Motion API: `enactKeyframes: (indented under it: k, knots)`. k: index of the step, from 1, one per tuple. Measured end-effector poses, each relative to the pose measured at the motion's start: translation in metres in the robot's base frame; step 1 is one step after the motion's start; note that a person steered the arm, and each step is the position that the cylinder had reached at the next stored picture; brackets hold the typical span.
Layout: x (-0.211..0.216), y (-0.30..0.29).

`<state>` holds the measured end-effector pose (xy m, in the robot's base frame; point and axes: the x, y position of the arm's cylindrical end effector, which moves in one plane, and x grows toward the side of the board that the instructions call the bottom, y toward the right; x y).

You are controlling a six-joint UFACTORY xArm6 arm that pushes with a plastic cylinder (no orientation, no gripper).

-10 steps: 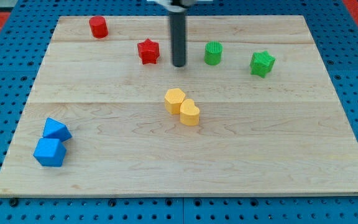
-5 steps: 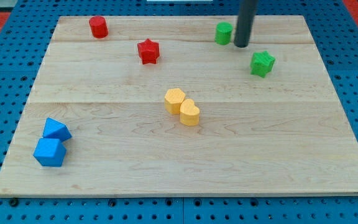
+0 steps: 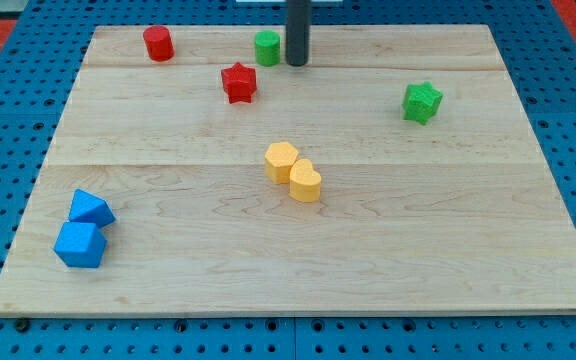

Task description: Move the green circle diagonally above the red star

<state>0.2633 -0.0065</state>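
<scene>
The green circle [image 3: 267,47], a short green cylinder, stands near the top edge of the wooden board [image 3: 298,250]. The red star [image 3: 238,82] lies just below it and to its left, a small gap between them. My tip [image 3: 296,62] is at the end of the dark rod, right beside the green circle on its right, touching or nearly touching it.
A red cylinder [image 3: 158,43] stands at the top left. A green star [image 3: 422,102] lies at the right. A yellow hexagon [image 3: 281,161] and a yellow heart [image 3: 306,183] touch each other mid-board. Two blue blocks [image 3: 91,209] [image 3: 79,245] sit at the lower left.
The green circle has moved up and then left along the top edge, ending above and right of the red star. My tip went round to its right side and followed it left.
</scene>
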Motion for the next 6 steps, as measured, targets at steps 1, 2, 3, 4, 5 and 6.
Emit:
enactKeyframes:
  k: [1, 2, 3, 4, 5, 6]
  knots:
    - [-0.004, -0.007]
    - [0.001, -0.011]
    - [0.016, -0.025]
    - [0.018, -0.043]
    - [0.018, -0.062]
    - [0.018, -0.062]
